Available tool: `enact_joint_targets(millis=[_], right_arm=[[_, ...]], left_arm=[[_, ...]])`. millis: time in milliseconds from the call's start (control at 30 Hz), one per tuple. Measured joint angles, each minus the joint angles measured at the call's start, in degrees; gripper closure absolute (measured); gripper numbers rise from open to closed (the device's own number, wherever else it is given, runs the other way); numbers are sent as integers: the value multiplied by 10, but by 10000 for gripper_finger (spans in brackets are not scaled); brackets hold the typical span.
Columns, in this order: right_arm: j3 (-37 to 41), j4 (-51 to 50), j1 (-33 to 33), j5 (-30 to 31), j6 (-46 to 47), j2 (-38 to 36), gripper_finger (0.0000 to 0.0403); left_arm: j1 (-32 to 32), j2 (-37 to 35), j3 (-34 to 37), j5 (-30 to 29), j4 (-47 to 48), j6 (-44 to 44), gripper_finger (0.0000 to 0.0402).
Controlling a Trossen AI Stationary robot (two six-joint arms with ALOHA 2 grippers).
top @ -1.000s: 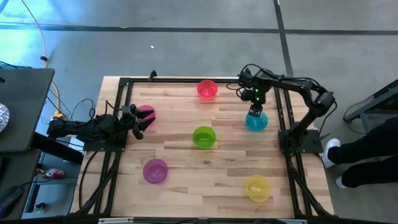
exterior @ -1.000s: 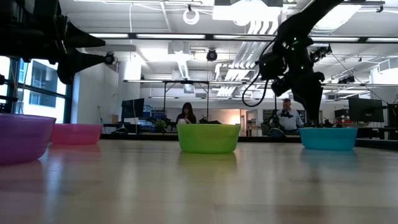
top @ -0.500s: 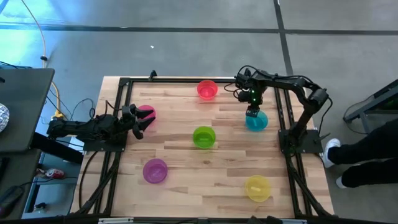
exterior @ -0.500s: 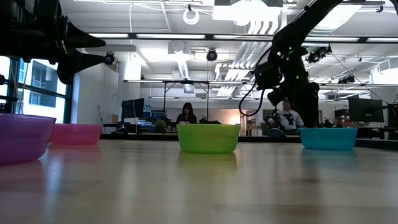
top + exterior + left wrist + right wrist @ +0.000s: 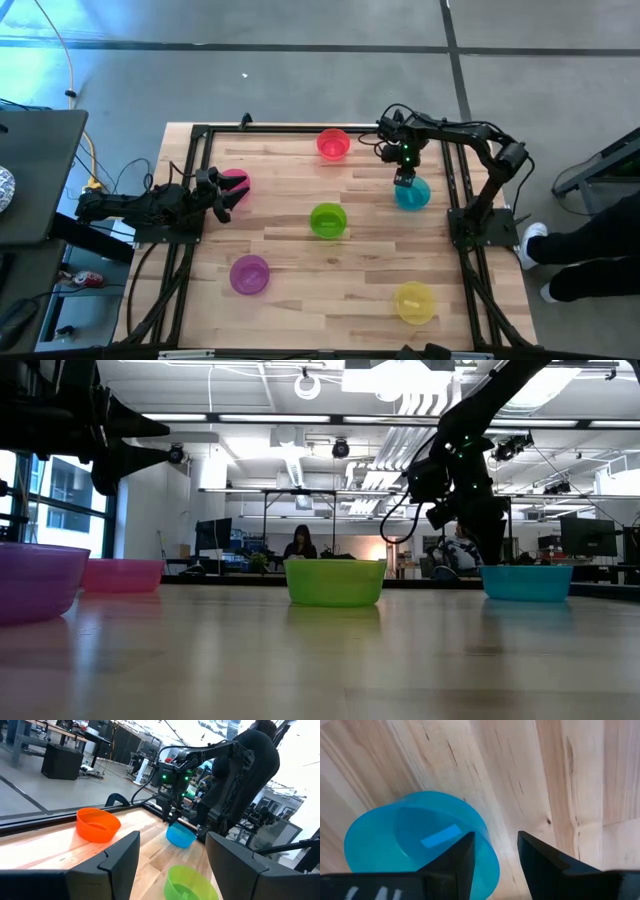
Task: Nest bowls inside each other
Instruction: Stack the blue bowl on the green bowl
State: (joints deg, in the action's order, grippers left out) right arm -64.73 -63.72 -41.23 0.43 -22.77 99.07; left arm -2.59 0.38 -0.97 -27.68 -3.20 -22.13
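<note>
Several small bowls stand apart, upright on their bases, on the wooden table: red, pink, green, purple, yellow and blue. My right gripper points down over the blue bowl and is open. One finger stands above the bowl's inside and the other outside its rim; I see no touch. My left gripper waits open and level at the table's left, beside the pink bowl.
A black metal frame runs around the table top, and both arm bases stand on its sides. Bare wood lies between the bowls. People sit in the room beyond the far edge, and a person's legs show right of the table.
My right gripper has sunk a little toward the blue bowl and shifted slightly toward the table's left edge, staying open. The bowls have not moved.
</note>
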Motion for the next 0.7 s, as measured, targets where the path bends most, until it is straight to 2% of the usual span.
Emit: enact_joint_targets(millis=[300, 533, 700], right_arm=[[0, -8, 0, -9, -57, 0, 263], [0, -12, 0, -24, -62, 3, 263], [0, -19, 0, -23, -58, 34, 263]], left_arm=[[0, 0, 0, 0, 0, -2, 186], [0, 0, 0, 0, 0, -2, 186], [0, 0, 0, 0, 0, -3, 186]])
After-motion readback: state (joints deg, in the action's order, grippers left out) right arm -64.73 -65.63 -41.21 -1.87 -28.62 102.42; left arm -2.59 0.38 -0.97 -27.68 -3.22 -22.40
